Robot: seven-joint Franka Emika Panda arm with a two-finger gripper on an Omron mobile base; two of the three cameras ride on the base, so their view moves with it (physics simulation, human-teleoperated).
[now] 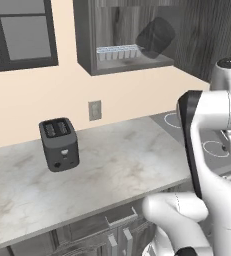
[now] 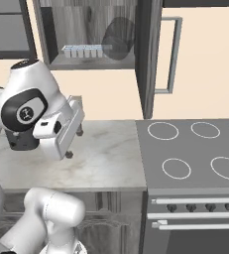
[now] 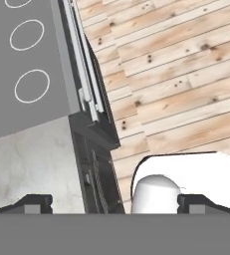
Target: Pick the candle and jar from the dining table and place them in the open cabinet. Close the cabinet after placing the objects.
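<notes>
The jar (image 1: 155, 38) sits inside the cabinet (image 1: 94, 55) at the upper middle of the left base view, a dark frosted cylinder tipped over at a slant, just beside the clear ridged tray (image 1: 117, 52) on the shelf. Same pairing in the right base view, upper middle: jar to the right of the tray, leaning. Candle: cannot make it out in the cabinet. Cabinet door (image 2: 148, 54) stands swung out, edge-on, right of the opening. The gripper (image 2: 75, 144) hangs at middle left of the right base view, low over the marble counter (image 1: 112, 170), fingers spread wide and pinching nothing; the hand view looks down past the stove (image 3: 22, 64) edge to the wood floor (image 3: 176, 74). The door lies up and to the right of the gripper, well above it. My reading: the closing push turns on raising the hand to that door. Toaster (image 1: 59, 144) well apart, left.
</notes>
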